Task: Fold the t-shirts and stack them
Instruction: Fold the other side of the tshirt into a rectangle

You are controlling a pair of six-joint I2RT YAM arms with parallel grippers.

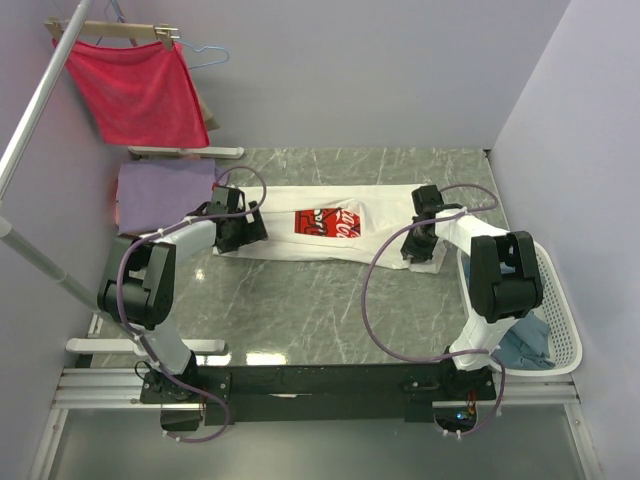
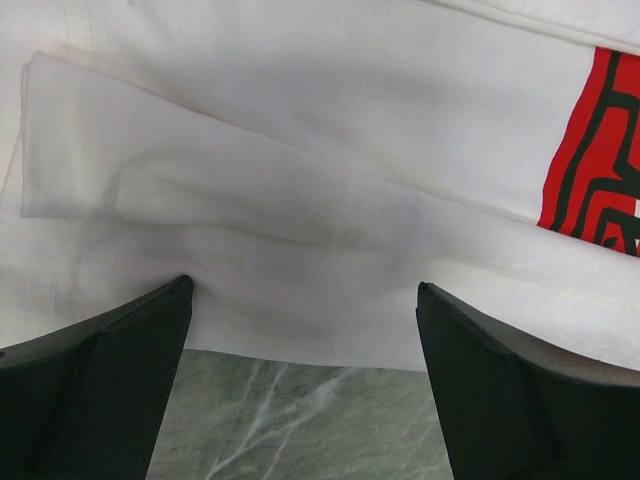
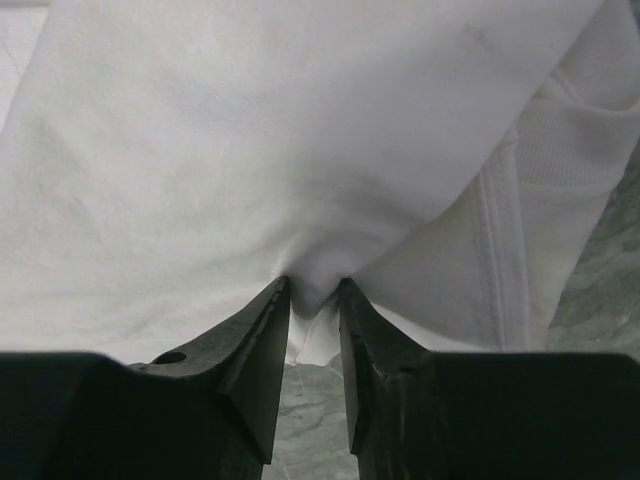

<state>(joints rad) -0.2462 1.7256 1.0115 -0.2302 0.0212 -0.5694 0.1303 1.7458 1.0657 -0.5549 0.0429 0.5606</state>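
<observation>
White t-shirt (image 1: pixel 385 222) lies stretched from left to right across the far half of the marble table (image 1: pixel 300 310), and its red print (image 1: pixel 327 222) faces up near the middle. In the left wrist view we see a flat folded flap of the same cloth (image 2: pixel 200 150) lying on top of the shirt, with the near hem just above the grey stone. The left gripper (image 2: pixel 305 290) stands wide apart at this near hem on the shirt's left end, one finger at each side. We cannot tell if the tips touch the cloth. The right gripper (image 3: pixel 315 290) is at the shirt's right end, and its fingers are almost together, not yet closed on the small bunch of the white cloth between them. The cloth lies around the fingertips in smooth folds. Beyond the left gripper (image 1: pixel 240 228), at the far left corner of the table, the lavender t-shirt (image 1: pixel 165 190) lies folded flat. The grey-blue t-shirt (image 1: pixel 525 345) sits crumpled in the white laundry basket (image 1: pixel 565 320) at the right edge, partly hidden behind the right arm. A red cloth (image 1: pixel 135 85) hangs on a hanger (image 1: pixel 110 32) at the far left wall.
</observation>
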